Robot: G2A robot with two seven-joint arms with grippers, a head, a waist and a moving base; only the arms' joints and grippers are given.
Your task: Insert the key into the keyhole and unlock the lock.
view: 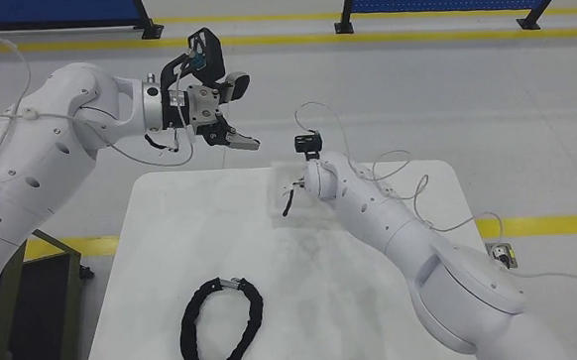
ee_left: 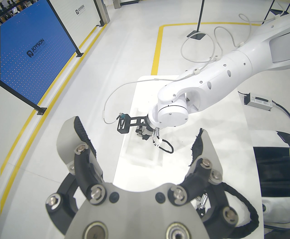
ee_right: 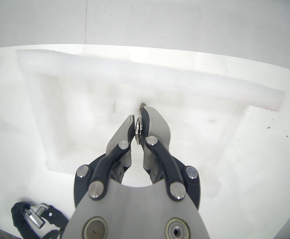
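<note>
One key (ee_right: 137, 130) in right gripper

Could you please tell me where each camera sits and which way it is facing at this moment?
Top view: above the arms, looking down on the white table; both arms show, left gripper open near the far edge.
Left wrist view: on the raised left arm, looking down at the table and right arm; its own open fingers show.
Right wrist view: low over the foam tray, looking along the right gripper, shut on the key.
Shared: all three show the chain lock and foam tray.
</note>
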